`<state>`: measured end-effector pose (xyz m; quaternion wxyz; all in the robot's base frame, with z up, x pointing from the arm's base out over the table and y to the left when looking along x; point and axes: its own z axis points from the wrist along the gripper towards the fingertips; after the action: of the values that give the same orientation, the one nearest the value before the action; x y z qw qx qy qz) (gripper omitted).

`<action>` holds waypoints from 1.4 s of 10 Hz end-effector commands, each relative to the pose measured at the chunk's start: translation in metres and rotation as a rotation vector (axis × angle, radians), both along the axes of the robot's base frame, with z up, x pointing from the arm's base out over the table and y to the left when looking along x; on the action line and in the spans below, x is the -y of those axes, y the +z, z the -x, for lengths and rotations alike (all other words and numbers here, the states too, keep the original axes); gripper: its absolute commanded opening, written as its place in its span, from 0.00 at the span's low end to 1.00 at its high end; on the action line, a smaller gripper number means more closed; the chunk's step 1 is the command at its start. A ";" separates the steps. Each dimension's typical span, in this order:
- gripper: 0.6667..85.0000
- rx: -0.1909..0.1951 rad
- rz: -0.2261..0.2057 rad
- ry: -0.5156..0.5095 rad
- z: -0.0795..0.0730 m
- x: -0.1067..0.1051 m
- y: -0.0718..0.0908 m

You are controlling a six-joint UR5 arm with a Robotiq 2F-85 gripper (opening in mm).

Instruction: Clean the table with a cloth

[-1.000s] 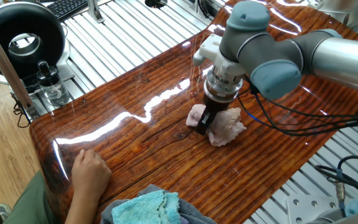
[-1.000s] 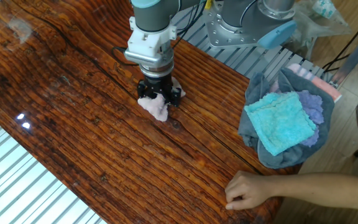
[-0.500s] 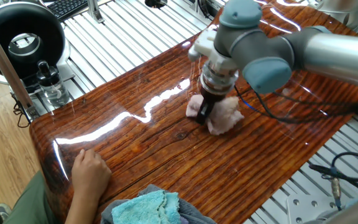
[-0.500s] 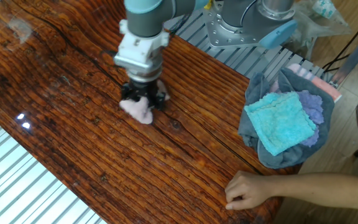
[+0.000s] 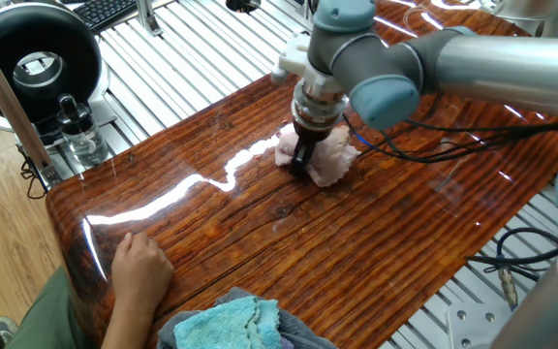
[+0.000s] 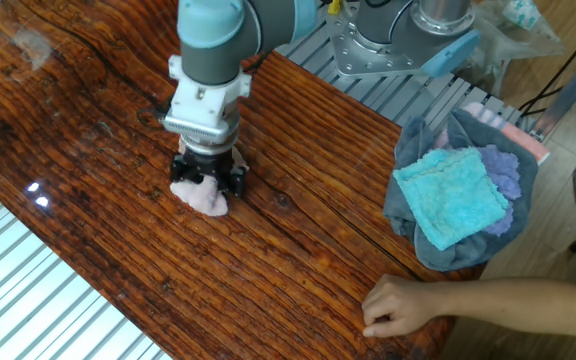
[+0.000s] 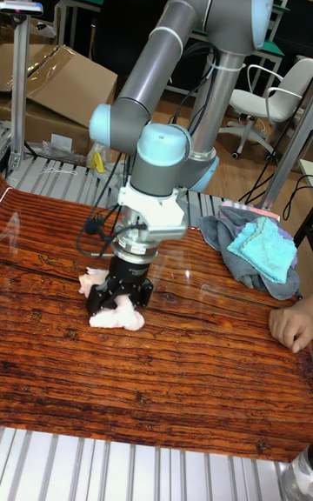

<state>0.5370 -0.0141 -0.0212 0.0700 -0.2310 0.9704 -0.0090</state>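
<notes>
Your gripper (image 6: pixel 208 180) is clenched on the pink cloth (image 6: pixel 202 197), pressing it to the table (image 6: pixel 118 260) mid-surface. A person's hand (image 6: pixel 400 305) rests at the near edge, a turquoise towel (image 6: pixel 452 195) on a grey bundle beside it. Bare wood lies open on all sides of the cloth.

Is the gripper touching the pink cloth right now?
Touching. The tall fixed view shows the gripper fingers pressed into the cloth on the table.

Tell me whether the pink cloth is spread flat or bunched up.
Bunched up. The pink cloth sits as a crumpled lump on the table, pinched under the gripper, with folds bulging out on both sides.
</notes>
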 end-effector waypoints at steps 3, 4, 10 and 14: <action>0.00 -0.009 -0.067 -0.049 -0.007 -0.018 -0.001; 0.00 0.029 -0.018 -0.054 -0.017 -0.004 0.000; 0.00 0.007 0.119 0.076 -0.057 -0.004 -0.006; 0.00 -0.016 0.054 0.139 -0.074 -0.041 -0.004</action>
<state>0.5995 0.0101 -0.0283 0.0599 -0.2879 0.9546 -0.0467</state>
